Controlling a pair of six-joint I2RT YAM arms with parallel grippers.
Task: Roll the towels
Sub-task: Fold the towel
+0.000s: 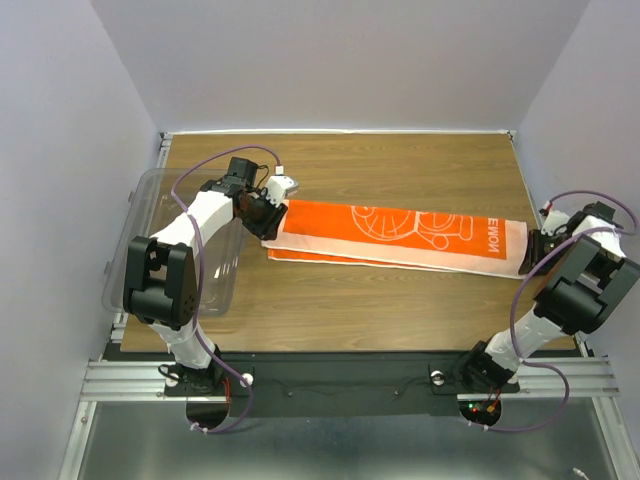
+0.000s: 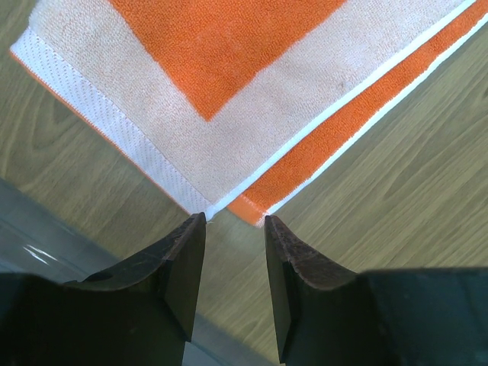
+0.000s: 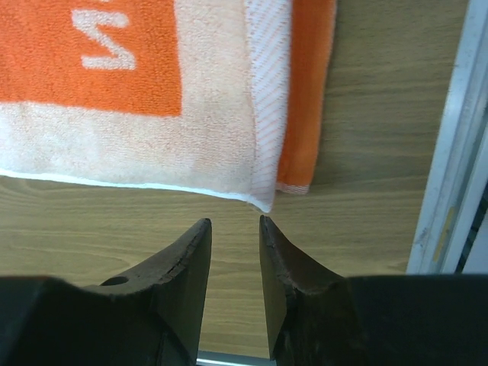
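Pale, bare walls closed in a wooden desk [image 1: 400, 320] with a metal rail [image 1: 350, 375] along its near edge, where both arms were bolted. From there the left arm [image 1: 205, 215] reached forward and inward, passing over a clear plastic tub [image 1: 135, 215] at the desk's left side. The right arm [image 1: 560, 290] bent up along the right edge.

Across the middle of the desk, well beyond the rail, lay the towel [image 1: 400, 235]. It was stretched flat from left to right and seemed folded lengthwise, with an orange under-layer peeking out along its near edge. That narrow, flat strip looked meant to give an even roll.

The left jaws stood apart with nothing between them, their tips close by the towel's [image 2: 229, 61] left near corner, where the white hem met the orange layer. The right jaws were also parted, a little narrower, and empty. They were aimed at the towel's [image 3: 114, 61] right near corner, close to the desk's side rail. Whether either pair touched the cloth could not be told.

Having one pair at each end suggested the arms were squaring the strip or choosing an end to start from. No turn of the roll had yet been made. Beyond the towel the desk ran bare to the back wall.
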